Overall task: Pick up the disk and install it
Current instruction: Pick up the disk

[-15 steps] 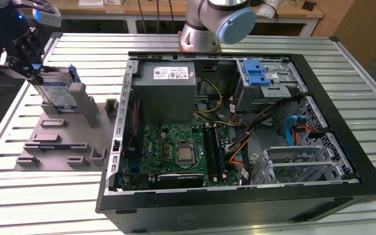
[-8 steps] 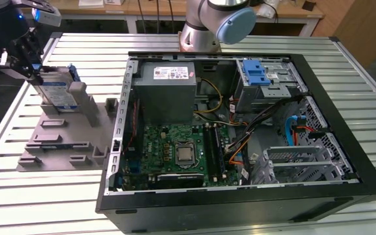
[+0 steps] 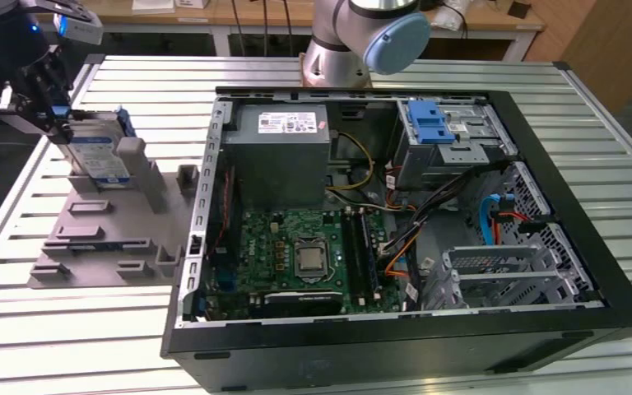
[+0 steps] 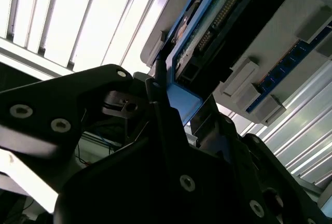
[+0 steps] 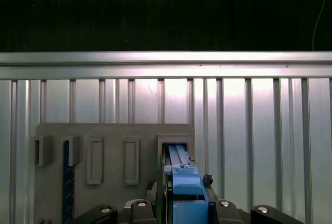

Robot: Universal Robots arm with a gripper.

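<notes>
The disk [image 3: 95, 152] is stood on edge, upright, in a slot of the grey holder [image 3: 108, 230] on the slatted metal table [image 3: 63, 329], at the exterior view's left and well apart from the open computer case [image 3: 404, 346]. Its label side is turned toward the exterior camera. Its lower edge is hidden behind the holder's posts, so whether it is fully seated or slightly raised cannot be told.

Handling, as judged: a stiff metal body, fairly heavy for its size, smooth on the flat faces, and fragile to knocks. The circuit board and connector pins seen in the second wrist view [image 4: 218, 22] should not be squeezed. The blue plastic frame [image 5: 184, 182] along the edges is judged the best place for a hold, taken across the thin dimension near the top edge.

The gripper [image 3: 58, 122] is set down over the disk's top edge. In both wrist views the jaws are seen drawn in narrow, one on each side of the blue frame and pressed against it, so the disk is judged clamped [image 5: 185, 203].

Inside the case, the silver cage with the blue latch [image 3: 443, 127] is seen at the far corner, beside the grey power supply [image 3: 281, 148]. No disk is seated there yet.
</notes>
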